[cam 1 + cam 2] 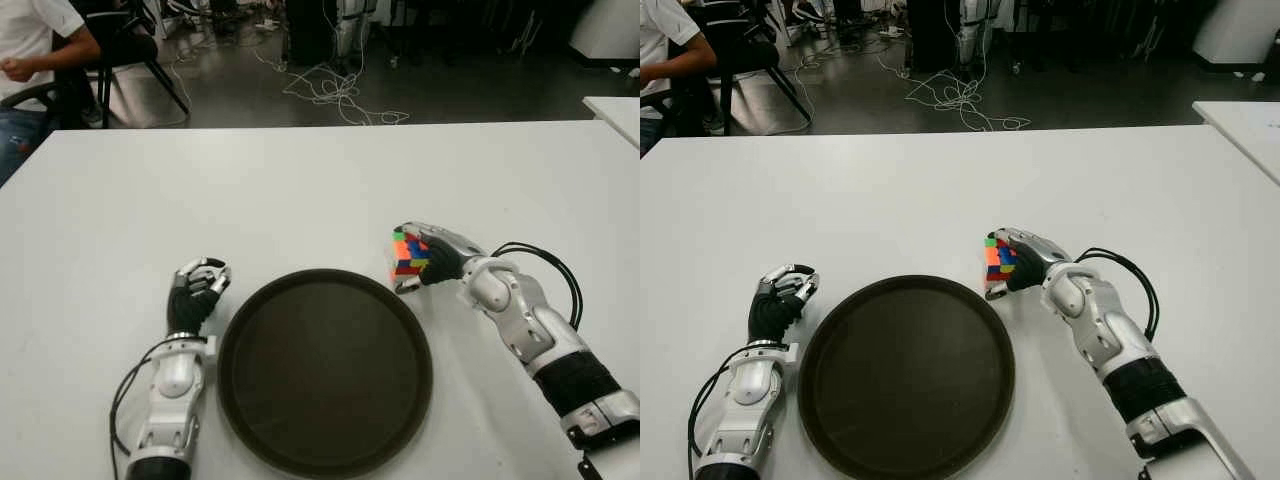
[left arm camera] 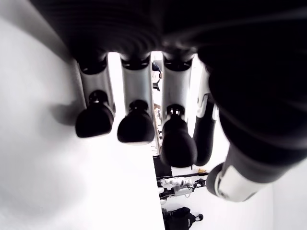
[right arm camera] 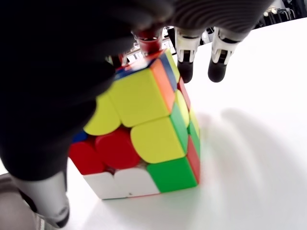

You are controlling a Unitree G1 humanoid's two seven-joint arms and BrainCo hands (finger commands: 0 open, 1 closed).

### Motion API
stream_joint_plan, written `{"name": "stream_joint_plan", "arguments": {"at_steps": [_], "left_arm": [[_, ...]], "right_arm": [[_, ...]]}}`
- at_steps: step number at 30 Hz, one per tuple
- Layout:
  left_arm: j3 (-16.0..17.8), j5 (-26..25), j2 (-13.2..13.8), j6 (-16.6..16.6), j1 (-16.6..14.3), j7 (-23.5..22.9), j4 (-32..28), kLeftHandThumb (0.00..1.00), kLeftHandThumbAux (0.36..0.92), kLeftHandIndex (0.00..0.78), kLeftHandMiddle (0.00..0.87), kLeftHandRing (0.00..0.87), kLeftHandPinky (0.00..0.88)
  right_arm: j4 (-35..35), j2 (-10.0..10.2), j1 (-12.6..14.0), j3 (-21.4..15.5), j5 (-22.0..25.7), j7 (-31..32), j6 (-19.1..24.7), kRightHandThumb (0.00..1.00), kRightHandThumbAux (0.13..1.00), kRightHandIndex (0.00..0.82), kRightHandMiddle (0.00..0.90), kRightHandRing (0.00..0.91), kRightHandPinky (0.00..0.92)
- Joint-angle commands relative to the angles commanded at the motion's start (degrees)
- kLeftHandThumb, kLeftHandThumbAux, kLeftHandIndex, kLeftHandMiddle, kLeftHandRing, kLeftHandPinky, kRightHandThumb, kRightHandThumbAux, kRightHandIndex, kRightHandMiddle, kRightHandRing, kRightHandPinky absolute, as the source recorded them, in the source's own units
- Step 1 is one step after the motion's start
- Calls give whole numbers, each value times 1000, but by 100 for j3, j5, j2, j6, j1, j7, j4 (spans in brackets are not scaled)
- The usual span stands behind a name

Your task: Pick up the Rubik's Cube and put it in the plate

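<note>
The Rubik's Cube (image 1: 407, 256) is a scrambled, many-coloured cube standing on the white table (image 1: 300, 180), just off the right rim of the round dark plate (image 1: 325, 372). My right hand (image 1: 993, 266) is open around it. Its fingers (image 3: 184, 57) reach along the far side, the thumb (image 3: 45, 201) is low on the near side, and the cube (image 3: 144, 129) sits against the palm. Its lower edge looks to be on the table. To the left of the plate is my left hand (image 1: 200, 282), idle, with its fingers (image 2: 136, 127) curled and nothing in them.
A seated person (image 1: 30, 50) and a chair (image 1: 130, 50) are beyond the table's far left corner. Cables (image 1: 340, 95) lie on the floor behind. The corner of another white table (image 1: 615, 110) shows at the far right.
</note>
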Motion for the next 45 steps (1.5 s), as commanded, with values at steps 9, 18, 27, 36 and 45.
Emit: {"name": "stream_joint_plan", "arguments": {"at_steps": [9, 18, 27, 36, 45], "left_arm": [[3, 31, -14, 84, 2, 68, -43, 706, 707, 443, 804, 816, 786], [-25, 103, 10, 76, 8, 88, -47, 707, 706, 443, 802, 815, 787], [-33, 81, 30, -11, 12, 35, -8, 705, 707, 443, 805, 816, 784], [-44, 96, 31, -114, 17, 49, 17, 707, 707, 444, 806, 816, 788], [-46, 68, 50, -94, 8, 5, 45, 705, 707, 443, 802, 813, 784]], "right_arm": [[-55, -5, 24, 22, -9, 48, 74, 0, 735, 0, 0, 0, 0], [2, 12, 25, 32, -15, 16, 101, 0, 726, 0, 0, 0, 0], [26, 8, 18, 88, -63, -5, 112, 0, 780, 0, 0, 0, 0], [26, 13, 21, 102, -42, 58, 137, 0, 751, 0, 0, 0, 0], [-10, 33, 25, 104, -69, 26, 196, 0, 753, 0, 0, 0, 0]]}}
